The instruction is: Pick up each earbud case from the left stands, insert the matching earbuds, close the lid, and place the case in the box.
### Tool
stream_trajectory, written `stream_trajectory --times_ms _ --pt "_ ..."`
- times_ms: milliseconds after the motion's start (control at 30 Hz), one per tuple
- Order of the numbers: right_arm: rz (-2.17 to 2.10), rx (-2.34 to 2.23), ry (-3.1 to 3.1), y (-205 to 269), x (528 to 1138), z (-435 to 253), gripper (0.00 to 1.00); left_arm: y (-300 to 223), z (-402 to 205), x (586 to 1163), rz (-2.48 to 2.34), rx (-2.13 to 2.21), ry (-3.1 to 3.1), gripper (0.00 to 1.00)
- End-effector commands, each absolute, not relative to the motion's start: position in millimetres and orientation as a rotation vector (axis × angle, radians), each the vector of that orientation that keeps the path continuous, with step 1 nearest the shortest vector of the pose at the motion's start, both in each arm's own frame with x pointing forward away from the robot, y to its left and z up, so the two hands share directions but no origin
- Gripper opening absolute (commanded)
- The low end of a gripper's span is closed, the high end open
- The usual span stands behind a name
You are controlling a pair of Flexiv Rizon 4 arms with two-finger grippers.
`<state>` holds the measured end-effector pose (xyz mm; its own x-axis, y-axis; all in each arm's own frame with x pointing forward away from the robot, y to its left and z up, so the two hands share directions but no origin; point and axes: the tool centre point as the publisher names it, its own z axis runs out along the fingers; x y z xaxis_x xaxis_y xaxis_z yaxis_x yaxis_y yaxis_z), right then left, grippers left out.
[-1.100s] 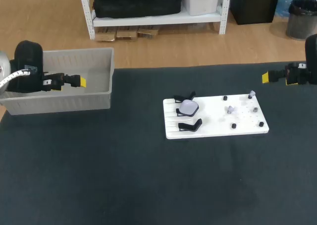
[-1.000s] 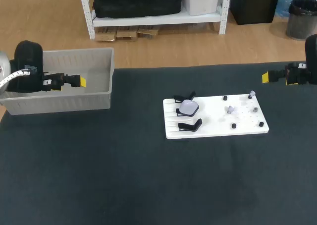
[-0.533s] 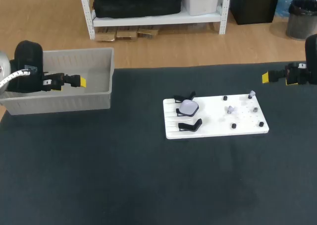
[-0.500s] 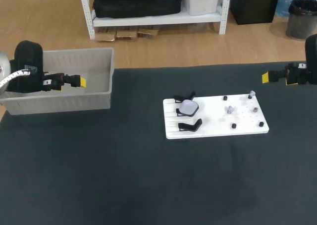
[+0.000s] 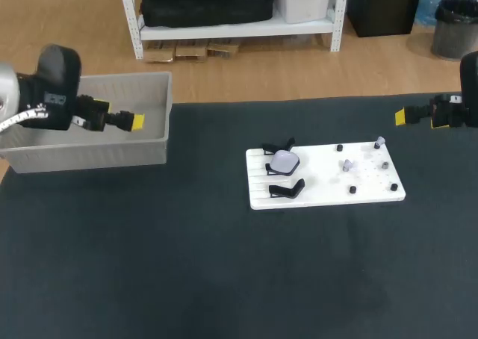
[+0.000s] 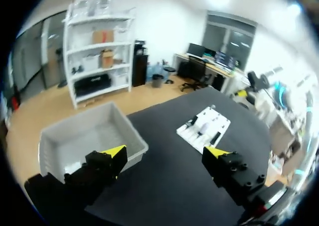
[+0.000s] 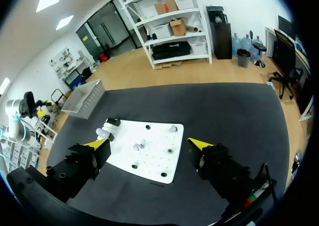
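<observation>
Up by the grey plastic box (image 5: pixel 89 154), left claw (image 5: pixel 136 120) hangs spread apart, empty; right claw (image 5: pixel 401 116) too. Pick-up stage I reckon: next, reach for that pale lilac earbud case (image 5: pixel 284 160).

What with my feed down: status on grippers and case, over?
Left gripper open, at the box. Right gripper open, right of the board. Case on the board, untouched. No obstruction seen.

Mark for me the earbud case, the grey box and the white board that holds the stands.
earbud case (image 5: pixel 284 161), head view, middle of its pale top face.
grey box (image 5: pixel 89 157), head view, outer face of its near wall.
white board (image 5: pixel 323 187), head view, bare patch near its front edge.
</observation>
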<state>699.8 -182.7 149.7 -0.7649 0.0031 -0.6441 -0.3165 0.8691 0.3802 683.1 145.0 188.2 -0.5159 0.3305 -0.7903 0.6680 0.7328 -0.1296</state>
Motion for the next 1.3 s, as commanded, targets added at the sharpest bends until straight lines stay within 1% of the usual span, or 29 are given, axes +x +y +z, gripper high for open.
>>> stream_trajectory --times_ms 33,533,600,733,867,1167,1300 --pt "0.633 -0.229 2.372 -184 700 149 1.00 147 188 679 -0.731 1.400 1.599 1.00" --pt "0.633 -0.229 2.372 -184 700 149 1.00 147 188 679 -0.731 1.400 1.599 1.00" --pt "0.633 -0.229 2.372 -184 700 149 1.00 141 184 678 -0.696 1.396 1.638 1.00" --pt "0.633 -0.229 2.372 -184 700 149 1.00 119 176 683 -0.647 1.376 1.704 1.00" --pt "0.633 -0.229 2.372 -184 700 149 1.00 85 161 690 -0.622 1.396 1.727 1.00" --pt "0.633 -0.229 2.372 -184 700 149 1.00 7 115 712 -0.709 1.456 1.650 1.00" --pt "0.633 -0.229 2.372 -184 700 149 1.00 -19 100 719 -0.736 1.487 1.639 1.00"
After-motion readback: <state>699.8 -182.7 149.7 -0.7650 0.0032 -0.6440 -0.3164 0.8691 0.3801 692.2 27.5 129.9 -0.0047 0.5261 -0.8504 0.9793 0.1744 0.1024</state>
